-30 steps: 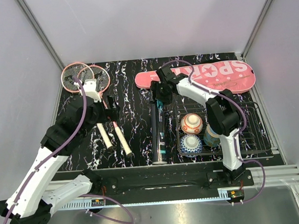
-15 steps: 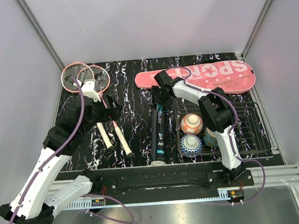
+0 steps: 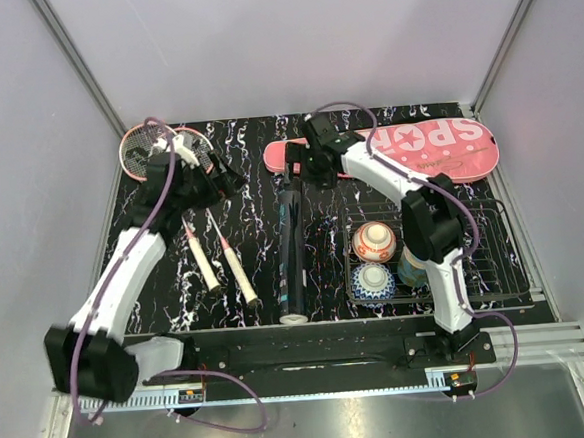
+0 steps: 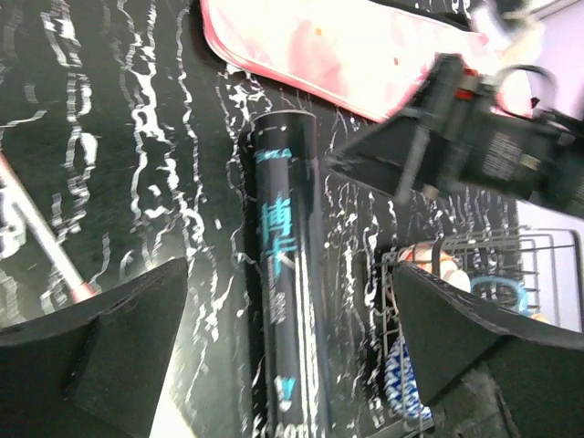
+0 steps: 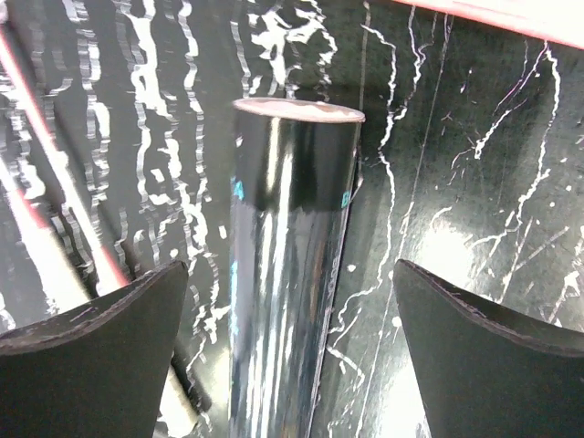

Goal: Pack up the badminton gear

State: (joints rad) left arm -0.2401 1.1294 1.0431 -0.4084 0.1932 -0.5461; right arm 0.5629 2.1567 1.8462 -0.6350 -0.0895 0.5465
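Black glossy cylindrical tube [image 5: 290, 274], lying flat.

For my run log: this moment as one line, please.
left gripper: open, empty | right gripper: open over black tube | tube lying flat

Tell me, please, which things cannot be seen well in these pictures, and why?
- Racket heads: top view, the left arm covers part of them.
- Cup in the basket: top view, the right arm hides part of it.
- Tube: right wrist view, near end cut off by the bottom edge; its dark wall hides any contents.
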